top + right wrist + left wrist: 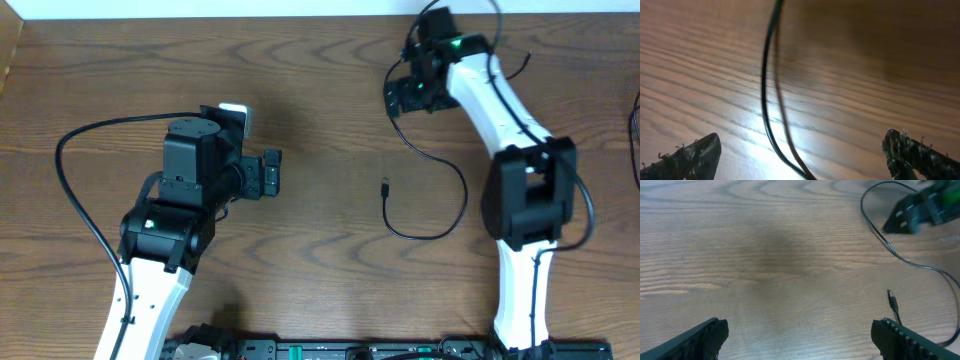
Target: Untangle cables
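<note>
Black cable (464,192): laid loose on the worktop (320,60), middle-right, as one open hook-shaped curve. No knot is seen in it, and no crossing with any other cord.
Plug end (386,187): the nearer tip of the black cable, lying free on the wood. In the left wrist view it is seen ahead of the jaws and off to one side.
Left gripper (272,175): jaws spread wide with nothing between them, held over bare wood and apart from the plug.
Small white part (235,110): seen at the far edge of the left wrist. It is part of the arm, not a white cord.
Right gripper (400,97): farthest back. Its jaws are spread wide and the far stretch of the black cable passes between them, clamped by neither finger.
Step in hand: the black cable is judged to be already separated and set down, with neither arm holding anything. The task looks late or between grasps.
Next move: a white cord would have to be found and confirmed clear of the black one. Failing that, the right jaws could be closed on the stretch under them, or the left jaws brought to the plug, so that the hook can be drawn out straight. A low, centred approach is called for, since the cord is thin and lies flat.
Count: two black cables (one at the right edge), one plug end in view, no white cable identified, two arms, two grippers.
Arm lead (62,155): a thicker black lead arcing beside the left arm, not counted among the cables.
</note>
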You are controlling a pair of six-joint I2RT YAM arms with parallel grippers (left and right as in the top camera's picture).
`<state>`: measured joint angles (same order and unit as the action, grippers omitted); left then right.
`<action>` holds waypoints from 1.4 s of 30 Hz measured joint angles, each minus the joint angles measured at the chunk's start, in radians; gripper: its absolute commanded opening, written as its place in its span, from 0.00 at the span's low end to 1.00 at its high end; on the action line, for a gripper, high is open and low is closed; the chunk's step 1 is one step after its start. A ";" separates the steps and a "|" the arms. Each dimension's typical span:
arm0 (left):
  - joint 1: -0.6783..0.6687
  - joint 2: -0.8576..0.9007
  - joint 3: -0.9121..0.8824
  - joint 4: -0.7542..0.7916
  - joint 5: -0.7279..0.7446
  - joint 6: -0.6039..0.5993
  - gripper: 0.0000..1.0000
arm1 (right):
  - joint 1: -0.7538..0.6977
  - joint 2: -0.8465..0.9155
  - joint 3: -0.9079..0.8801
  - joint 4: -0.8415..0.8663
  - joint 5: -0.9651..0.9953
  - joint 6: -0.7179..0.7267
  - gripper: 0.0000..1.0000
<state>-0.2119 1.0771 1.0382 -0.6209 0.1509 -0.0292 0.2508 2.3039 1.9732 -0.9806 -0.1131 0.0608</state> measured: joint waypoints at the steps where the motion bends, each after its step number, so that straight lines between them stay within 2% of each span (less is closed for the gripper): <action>1: 0.000 0.000 0.000 0.001 0.000 0.000 0.96 | 0.007 0.017 0.000 0.005 -0.006 -0.004 0.98; 7: 0.000 0.000 0.000 0.000 0.000 0.000 0.96 | 0.028 0.078 0.000 0.031 -0.026 -0.019 0.91; 12: 0.000 0.000 0.000 0.000 0.000 0.000 0.96 | 0.027 0.079 0.000 0.035 -0.029 -0.025 0.79; 16: 0.000 0.000 0.000 -0.001 0.000 0.000 0.96 | 0.027 0.079 0.000 0.035 -0.029 -0.025 0.74; 28: 0.000 0.000 0.000 -0.003 0.000 0.000 0.96 | 0.034 0.093 0.003 0.003 0.020 -0.045 0.72; 30: 0.000 0.000 0.000 -0.003 0.000 0.000 0.96 | 0.038 0.095 0.004 -0.001 0.032 -0.048 0.69; 32: 0.000 0.000 0.000 -0.003 0.000 0.000 0.96 | 0.042 0.095 0.005 -0.003 0.045 -0.053 0.56; 33: 0.000 0.000 0.000 -0.003 0.000 0.000 0.97 | 0.045 0.096 0.005 -0.006 0.052 -0.059 0.40; 34: 0.000 0.000 0.000 -0.003 0.000 0.000 0.96 | 0.046 0.097 0.006 -0.007 0.056 -0.062 0.18; 35: 0.000 0.000 0.000 -0.003 0.000 0.000 0.97 | 0.047 0.097 0.006 -0.009 0.058 -0.056 0.01; 42: 0.000 0.000 0.000 -0.003 0.000 0.000 0.97 | 0.048 0.105 0.011 0.013 -0.011 -0.061 0.01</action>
<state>-0.2119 1.0771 1.0382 -0.6235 0.1509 -0.0292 0.2989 2.4084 1.9846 -0.9680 -0.1242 -0.0002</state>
